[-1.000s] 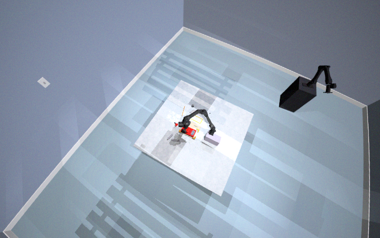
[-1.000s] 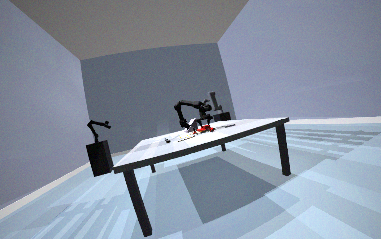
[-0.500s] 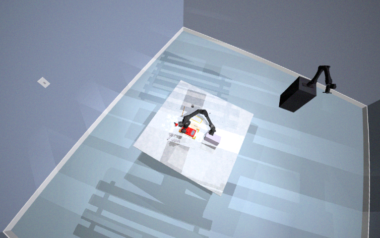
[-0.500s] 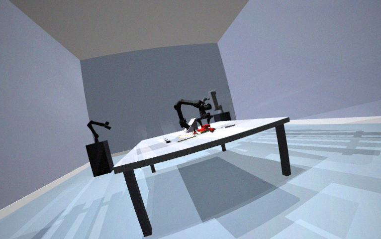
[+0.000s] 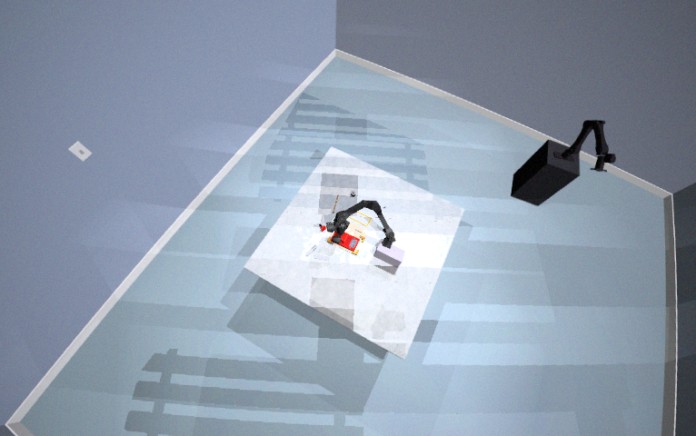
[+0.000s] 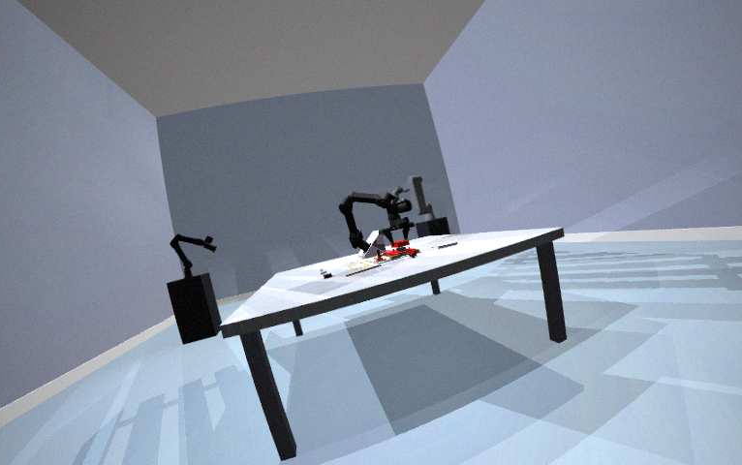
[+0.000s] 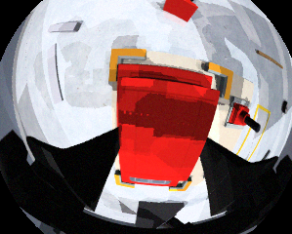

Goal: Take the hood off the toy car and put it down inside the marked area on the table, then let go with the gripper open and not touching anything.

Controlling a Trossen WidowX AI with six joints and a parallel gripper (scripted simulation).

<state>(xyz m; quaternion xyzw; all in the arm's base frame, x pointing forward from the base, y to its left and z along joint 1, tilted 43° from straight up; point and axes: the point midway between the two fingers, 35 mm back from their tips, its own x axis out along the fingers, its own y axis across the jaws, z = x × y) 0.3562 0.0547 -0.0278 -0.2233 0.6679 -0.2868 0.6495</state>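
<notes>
The red hood (image 7: 162, 112) (image 6: 400, 243) is a flat panel between my fingers, raised a little above the toy car. My gripper (image 7: 163, 136) (image 6: 398, 240) is shut on its two sides. The red toy car (image 5: 348, 247) (image 6: 407, 253) stands on the table between orange corner brackets; its front edge (image 7: 160, 69) shows beyond the hood, which hides much of the rest in the wrist view. The marked area is a yellow outline (image 5: 369, 222) (image 7: 264, 108) on the table beside the car, towards the picture's top edge in the top view.
A red part with a black peg (image 7: 239, 114) stands between car and outline. A red block (image 7: 181, 10) (image 5: 323, 228) lies beyond the car. A brown rod (image 7: 269, 58) (image 5: 335, 203), a small dark object (image 5: 352, 193) and a grey bar (image 7: 64, 26) lie around. My arm's pale block base (image 5: 388, 254) stands nearby.
</notes>
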